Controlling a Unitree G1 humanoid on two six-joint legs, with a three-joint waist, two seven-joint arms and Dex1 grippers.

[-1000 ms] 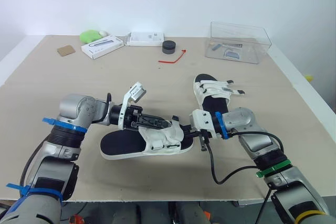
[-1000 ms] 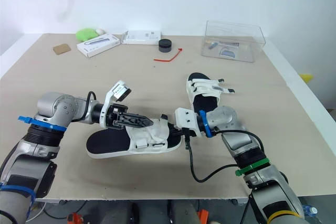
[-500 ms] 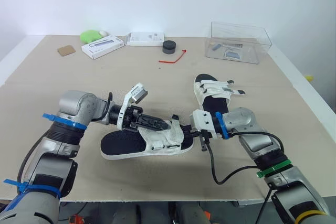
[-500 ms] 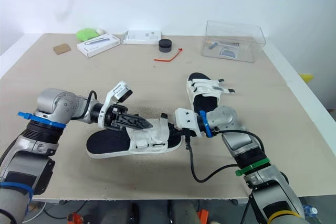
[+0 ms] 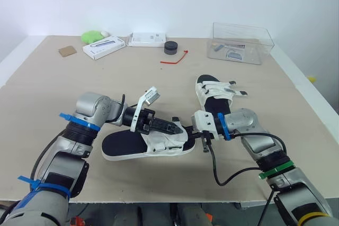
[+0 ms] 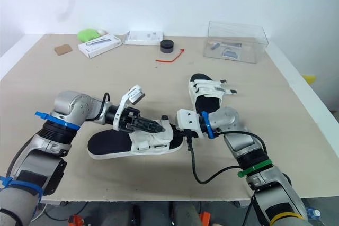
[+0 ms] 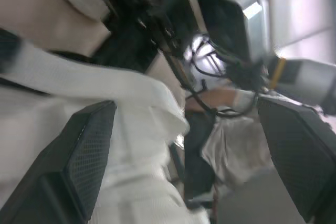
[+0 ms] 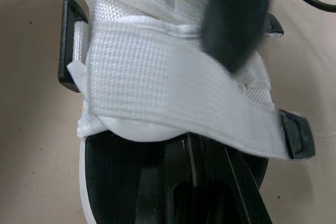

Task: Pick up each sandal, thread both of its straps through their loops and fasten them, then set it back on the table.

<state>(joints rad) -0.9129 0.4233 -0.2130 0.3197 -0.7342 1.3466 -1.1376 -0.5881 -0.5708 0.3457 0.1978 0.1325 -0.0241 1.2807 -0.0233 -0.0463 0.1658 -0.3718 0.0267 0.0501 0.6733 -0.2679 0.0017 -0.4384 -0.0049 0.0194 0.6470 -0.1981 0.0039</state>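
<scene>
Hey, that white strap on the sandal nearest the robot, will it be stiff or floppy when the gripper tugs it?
Probably floppy: the white strap is woven webbing, curving loosely across the sandal. The sandal itself looks light, with a flat sole lying level on the table, so a push would likely slide it, not tip it.

A beige table (image 5: 106, 78); near sandal (image 5: 123, 145) and far sandal (image 5: 214, 95) lie toward its front; farther back a clear box (image 5: 242, 43), black puck (image 5: 170, 47), red cord (image 5: 176, 59), two white boxes (image 5: 103, 47), green lump (image 5: 91, 36), cardboard scrap (image 5: 67, 51).
</scene>
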